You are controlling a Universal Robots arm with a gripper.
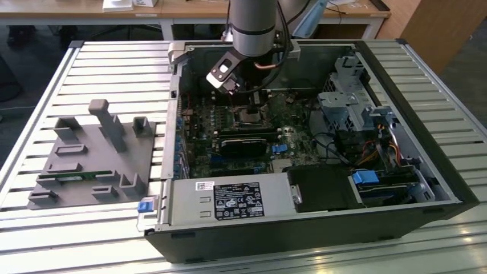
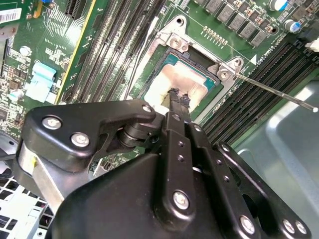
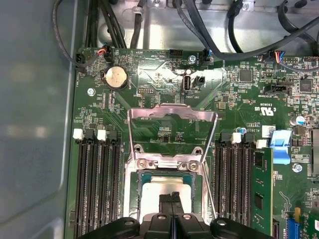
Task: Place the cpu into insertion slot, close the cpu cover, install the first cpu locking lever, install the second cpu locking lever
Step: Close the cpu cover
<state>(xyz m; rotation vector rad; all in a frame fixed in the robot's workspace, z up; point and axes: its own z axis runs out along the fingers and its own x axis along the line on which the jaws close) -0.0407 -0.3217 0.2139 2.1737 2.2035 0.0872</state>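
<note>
Inside the case [image 1: 304, 237], on the board [image 3: 239, 99], the cpu [image 3: 167, 185] lies flat in the slot [image 3: 169, 163]; placement is judged done. In both wrist views the claw [image 3: 172, 196] is narrow, its fingers together and gripping nothing. Its tips sit on or just above the cpu's face; contact cannot be confirmed. The cover [image 3: 172, 110] stands open, tilted back off the slot. One lever [image 2: 274, 92] juts free beside the slot, unlatched. Outstanding: cover closure and both levers.
</note>
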